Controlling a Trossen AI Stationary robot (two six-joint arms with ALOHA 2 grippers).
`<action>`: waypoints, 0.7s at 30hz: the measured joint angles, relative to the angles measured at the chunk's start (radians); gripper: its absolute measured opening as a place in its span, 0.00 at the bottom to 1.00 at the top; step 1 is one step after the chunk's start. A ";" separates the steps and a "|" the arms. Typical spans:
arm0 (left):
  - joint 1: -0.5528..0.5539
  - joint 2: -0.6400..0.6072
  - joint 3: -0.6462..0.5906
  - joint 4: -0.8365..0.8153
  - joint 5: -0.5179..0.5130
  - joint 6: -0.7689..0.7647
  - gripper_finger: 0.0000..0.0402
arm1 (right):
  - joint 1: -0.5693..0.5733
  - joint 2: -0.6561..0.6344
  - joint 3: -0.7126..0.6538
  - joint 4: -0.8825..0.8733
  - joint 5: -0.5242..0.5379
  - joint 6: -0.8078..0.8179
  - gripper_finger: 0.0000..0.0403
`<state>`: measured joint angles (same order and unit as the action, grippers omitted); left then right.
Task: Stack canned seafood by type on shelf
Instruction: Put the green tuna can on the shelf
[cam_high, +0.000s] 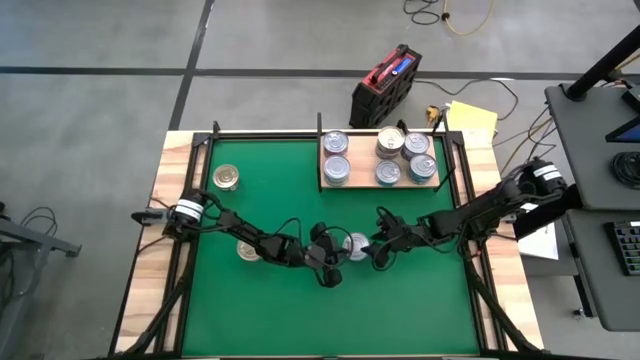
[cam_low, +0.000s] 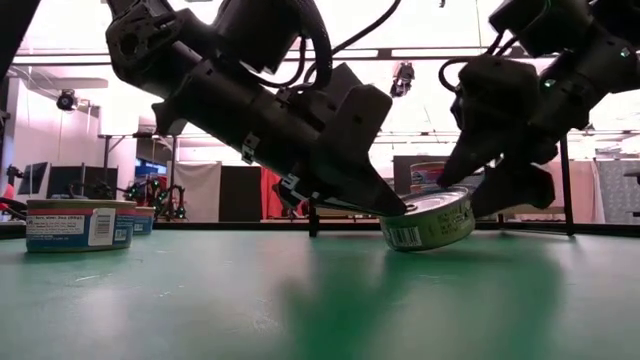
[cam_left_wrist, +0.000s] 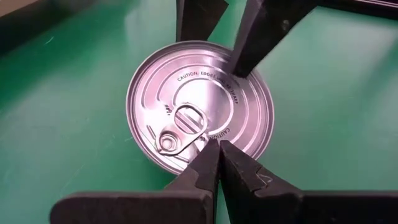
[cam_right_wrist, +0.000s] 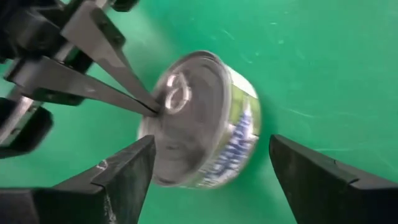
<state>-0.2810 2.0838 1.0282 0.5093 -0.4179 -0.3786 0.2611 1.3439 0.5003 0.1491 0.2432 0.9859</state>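
Silvery and ridged, the lid of a tin (cam_left_wrist: 200, 122) is catching the light in the middle of the green mat (cam_high: 300, 310), with its pull ring lying flat near one edge. In the low view this tin (cam_low: 428, 222) is sitting tilted, one side lifted off the mat while the other is resting on it. The left gripper (cam_left_wrist: 214, 149) is pressing down on the lid with its two fingers squeezed together into a single point, gripping nothing. The right gripper (cam_right_wrist: 211, 168) is reaching in from the other side with its fingers (cam_right_wrist: 124, 174) spread wide, one on each side of the tin; whether they are touching its wall cannot be told.

From above, both arms are meeting over that tin (cam_high: 357, 243) near the centre of the mat. A second tin (cam_high: 248, 250) is lying on the mat under the left arm, and a gold-lidded tin (cam_high: 227, 178) is sitting well apart toward the far left corner.

The pale wooden shelf (cam_high: 379, 186) is lying at the far edge of the mat on the right side, and six tins are standing on it in two rows of three. One of them (cam_high: 390, 142), in the far row, is showing a paler top than its neighbours and looks like two tins stacked.

Beyond the table, a red and black case (cam_high: 386, 83) is resting on the grey floor
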 joint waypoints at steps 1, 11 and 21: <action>0.000 0.001 0.000 0.004 0.000 0.001 0.00 | 0.000 0.003 0.000 0.016 -0.001 0.000 0.75; -0.004 0.001 -0.003 0.014 0.001 0.004 0.00 | 0.000 0.098 0.005 0.128 -0.015 0.009 0.77; -0.020 0.000 -0.015 0.019 -0.002 0.003 0.00 | -0.005 0.097 0.012 0.079 -0.031 0.034 0.71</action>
<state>-0.3006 2.0838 1.0136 0.5287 -0.4196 -0.3756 0.2560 1.4410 0.5121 0.2286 0.2127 1.0202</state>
